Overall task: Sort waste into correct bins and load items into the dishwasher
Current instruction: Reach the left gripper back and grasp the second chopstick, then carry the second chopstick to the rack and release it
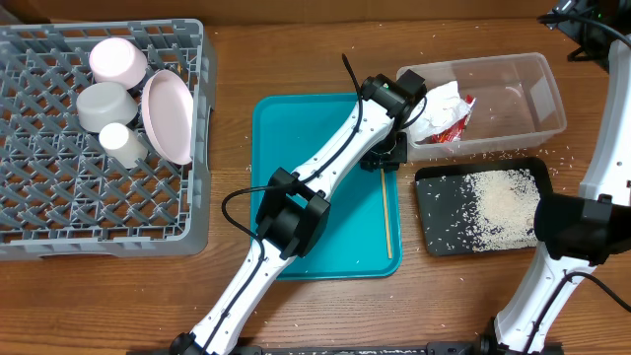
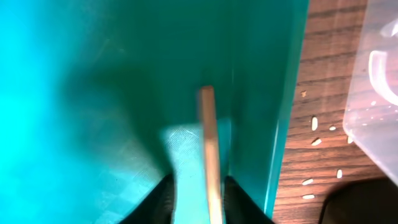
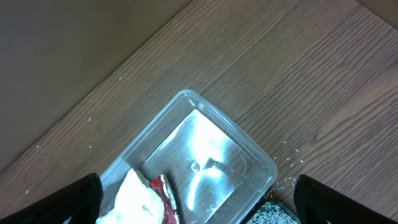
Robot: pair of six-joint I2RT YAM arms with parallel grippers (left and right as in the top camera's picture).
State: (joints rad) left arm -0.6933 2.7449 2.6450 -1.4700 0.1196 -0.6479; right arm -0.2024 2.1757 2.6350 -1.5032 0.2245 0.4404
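My left gripper is down on the teal tray, open, its fingers either side of a thin wooden chopstick. The stick lies against the right finger, with a gap on the left. The clear tub holds a crumpled white napkin and a red foil wrapper. Rice crumbs fill the black tray. In the grey dish rack sit a cup, a bowl, a small cup and a plate. My right gripper hangs wide open and empty high above the tub.
Loose rice grains are scattered on the wooden table between the teal tray's right edge and the tub, and around the black tray. The right arm's base stands at the table's front edge.
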